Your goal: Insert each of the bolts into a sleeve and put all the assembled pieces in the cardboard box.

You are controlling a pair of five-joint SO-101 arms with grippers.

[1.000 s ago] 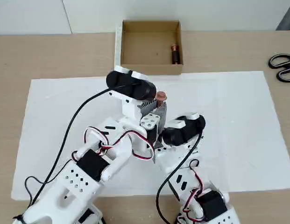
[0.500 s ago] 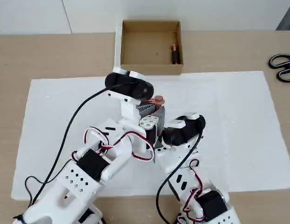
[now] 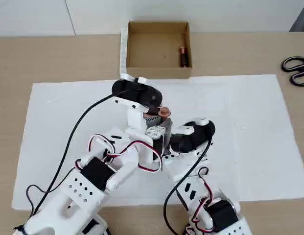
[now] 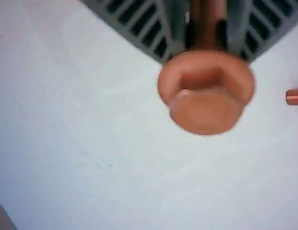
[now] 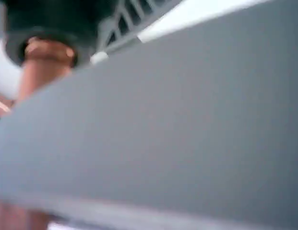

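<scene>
Since the earlier frames the left gripper (image 3: 159, 116) has stayed in about the same place with its bolt (image 3: 164, 112). It still sits close to the right gripper (image 3: 165, 134) above the white sheet (image 3: 249, 122). One assembled piece (image 3: 183, 56) lies in the box. From the left wrist, ribbed jaws clamp the bolt's shank, with the head facing the camera. From the right wrist, a blurred copper part (image 5: 43, 62) appears; whether that gripper holds anything cannot be told.
</scene>
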